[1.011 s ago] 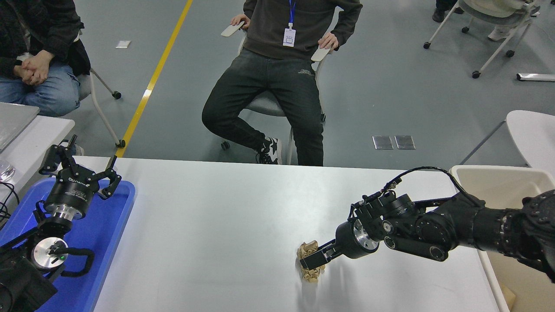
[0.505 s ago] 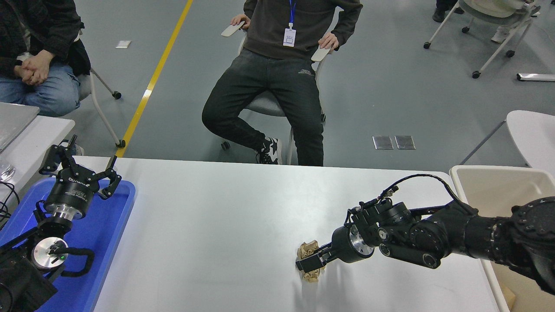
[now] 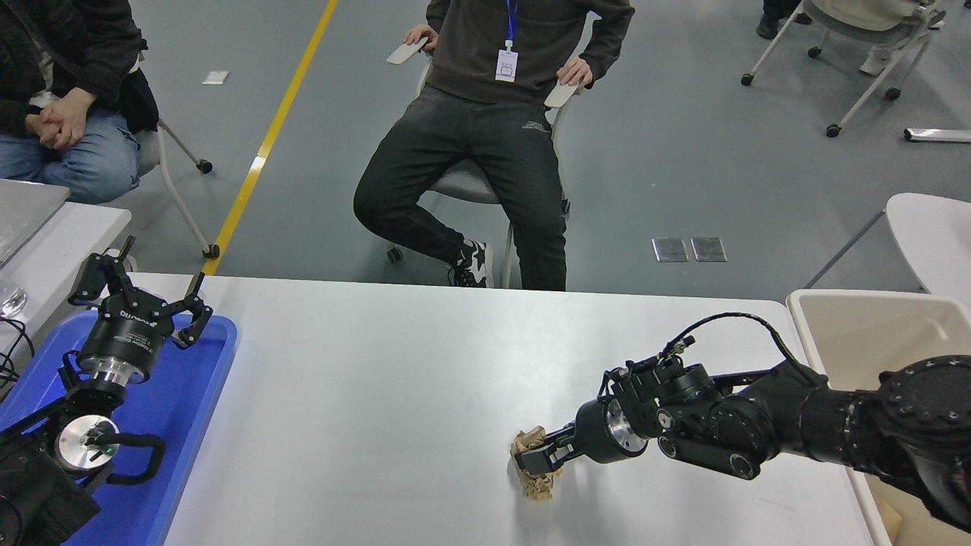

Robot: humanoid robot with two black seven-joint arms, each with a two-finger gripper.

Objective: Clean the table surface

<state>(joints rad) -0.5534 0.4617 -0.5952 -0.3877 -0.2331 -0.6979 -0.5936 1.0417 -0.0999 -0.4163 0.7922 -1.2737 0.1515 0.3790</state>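
The right pincer point(image 3: 540, 457) is clamped on a crumpled brown wad point(image 3: 535, 478) pressed to the worktop point(image 3: 379, 394). The wad could tear or slip out if dragged hard. Bare white surface spreads left and beyond; a bin point(image 3: 872, 326) sits to the right. The left pincer point(image 3: 144, 292), parked far left over a tray point(image 3: 190, 425), gapes empty.

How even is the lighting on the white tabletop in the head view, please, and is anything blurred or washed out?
Head view: the table surface carries a soft, broad sheen across its middle, not blown out; the right gripper and the crumpled brown paper it grips cast only a faint shadow; the left gripper over the blue tray is sharp; no visible motion blur.
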